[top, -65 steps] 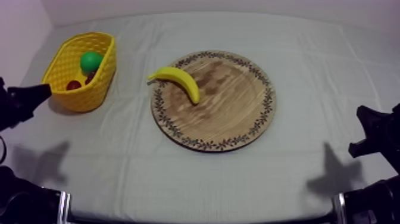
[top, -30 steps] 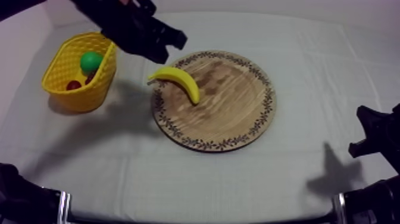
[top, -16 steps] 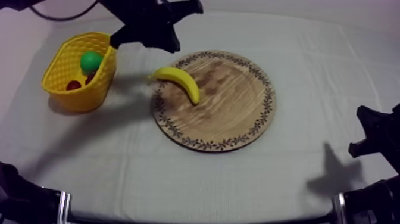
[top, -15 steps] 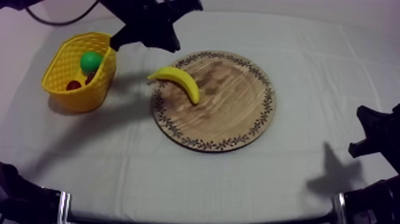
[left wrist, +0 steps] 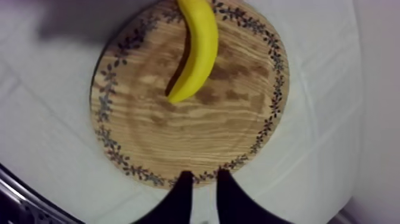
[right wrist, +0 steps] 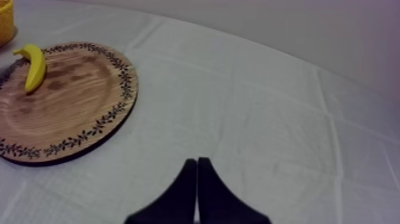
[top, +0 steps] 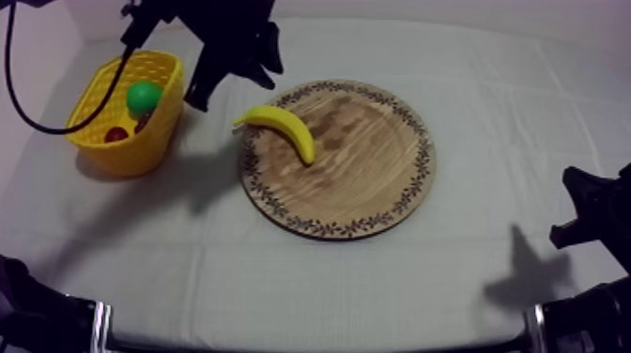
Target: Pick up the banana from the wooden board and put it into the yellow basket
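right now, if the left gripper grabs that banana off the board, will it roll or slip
The banana lies flat on its curved side on the wooden board, so a nudge would probably spin it, not roll it. Its skin looks smooth, so it may slide between the open fingers of the left gripper unless gripped mid-body.

the curved yellow banana (top: 280,130) lies flat on the round wooden board (top: 357,192) with a patterned rim, one tip just past the board's edge on the side nearest the yellow basket (top: 141,150), which stands upright near the board, apart from it.
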